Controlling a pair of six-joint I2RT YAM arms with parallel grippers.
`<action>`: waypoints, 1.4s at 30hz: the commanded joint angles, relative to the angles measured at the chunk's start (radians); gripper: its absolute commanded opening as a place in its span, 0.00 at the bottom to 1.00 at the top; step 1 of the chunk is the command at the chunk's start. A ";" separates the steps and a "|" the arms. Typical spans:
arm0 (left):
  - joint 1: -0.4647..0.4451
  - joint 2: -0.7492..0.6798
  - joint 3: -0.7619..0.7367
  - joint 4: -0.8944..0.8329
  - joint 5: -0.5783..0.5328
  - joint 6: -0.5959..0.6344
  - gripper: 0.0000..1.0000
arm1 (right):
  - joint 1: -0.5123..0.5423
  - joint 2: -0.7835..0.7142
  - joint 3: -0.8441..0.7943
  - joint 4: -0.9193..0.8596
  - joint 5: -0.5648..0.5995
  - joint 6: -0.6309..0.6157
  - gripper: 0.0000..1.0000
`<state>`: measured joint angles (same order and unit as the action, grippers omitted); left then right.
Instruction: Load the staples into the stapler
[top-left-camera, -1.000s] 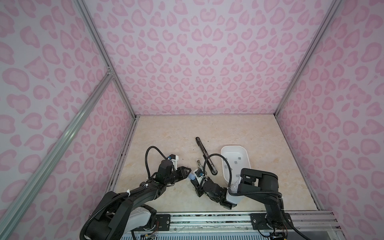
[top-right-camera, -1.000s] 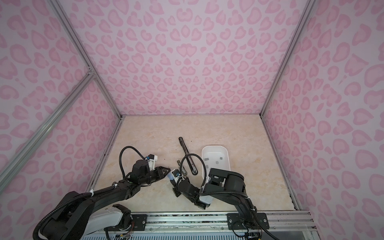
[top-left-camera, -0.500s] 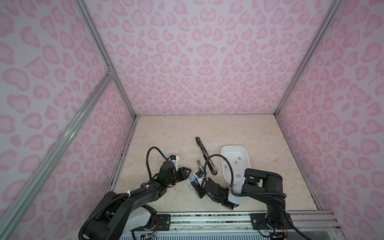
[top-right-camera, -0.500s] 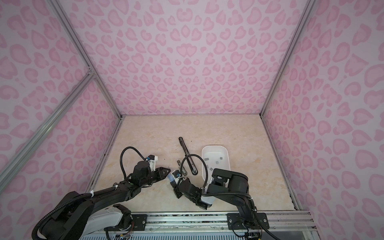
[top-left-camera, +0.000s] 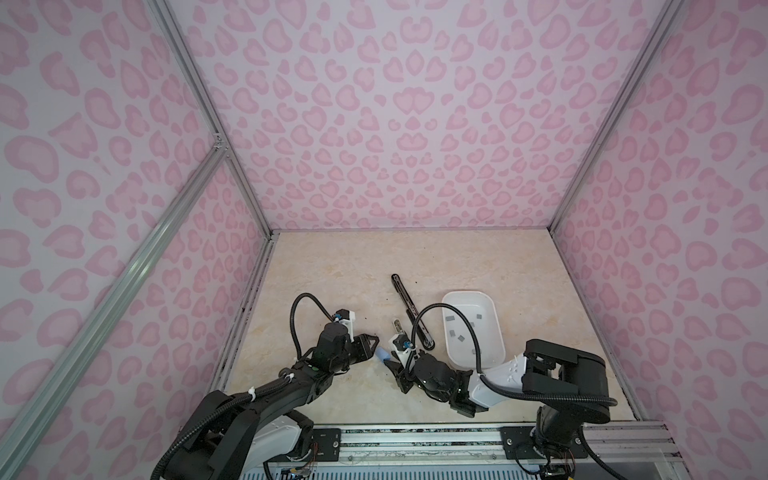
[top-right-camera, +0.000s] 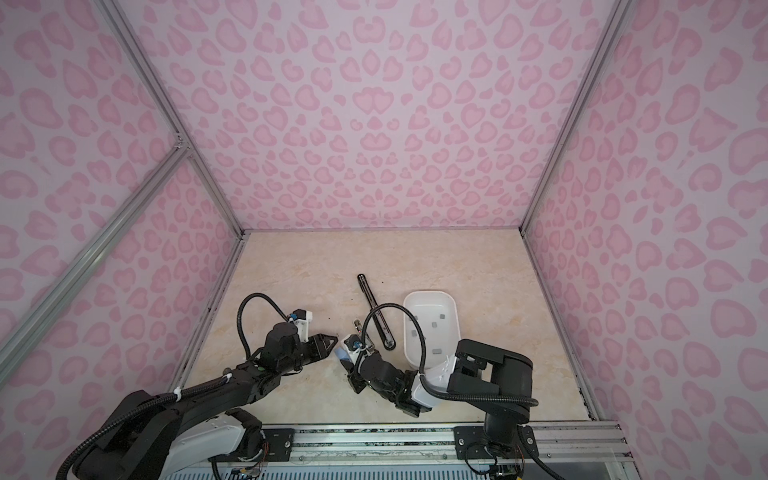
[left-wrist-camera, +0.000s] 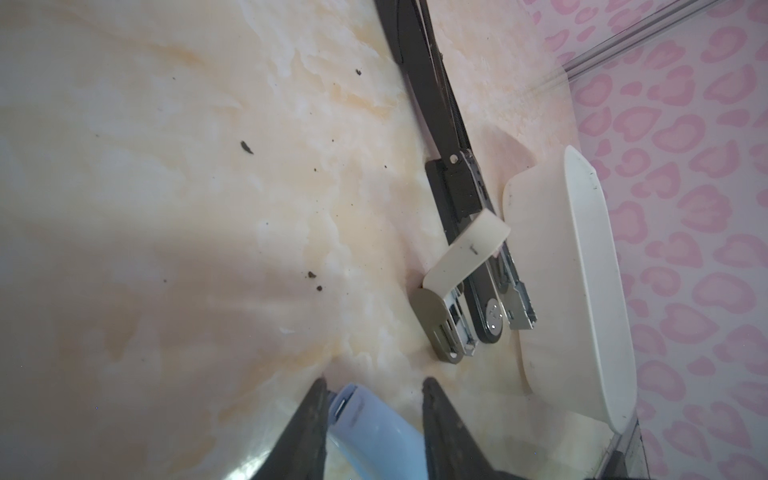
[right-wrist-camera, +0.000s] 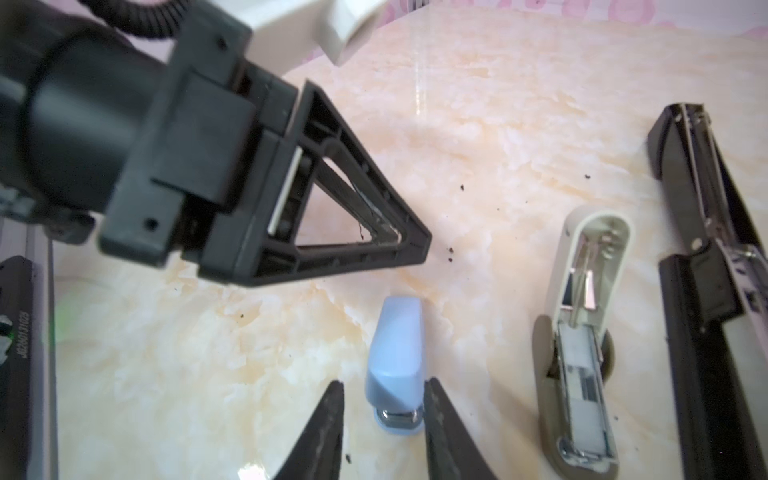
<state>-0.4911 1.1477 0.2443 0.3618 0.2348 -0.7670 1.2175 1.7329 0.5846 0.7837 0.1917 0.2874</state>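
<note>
Blue stapler (right-wrist-camera: 397, 345) lies within part-open right claw (right-wrist-camera: 384, 382) — left claw (left-wrist-camera: 374, 380) part-open too — beige stapler (right-wrist-camera: 579, 353) beside.

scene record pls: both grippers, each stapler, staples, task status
left gripper: open, at one end of blue stapler; contact unclear
right gripper: open, jaws straddle its other end
blue stapler: closed, lying flat
beige stapler: hinged open
black stapler: long, opened out
staples: loose in white tray
status: no staple held
</note>
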 joint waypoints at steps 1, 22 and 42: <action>0.000 -0.010 -0.006 0.000 -0.020 0.014 0.40 | 0.000 0.008 0.036 -0.074 0.013 -0.025 0.31; -0.010 -0.001 -0.044 0.060 -0.033 0.028 0.41 | 0.003 0.188 0.074 -0.065 0.062 0.049 0.17; -0.017 -0.014 0.006 0.000 -0.066 0.051 0.40 | 0.015 0.119 0.140 -0.172 0.113 0.059 0.23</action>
<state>-0.5072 1.1381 0.2340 0.3832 0.1833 -0.7322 1.2373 1.8645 0.6994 0.7662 0.3004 0.3706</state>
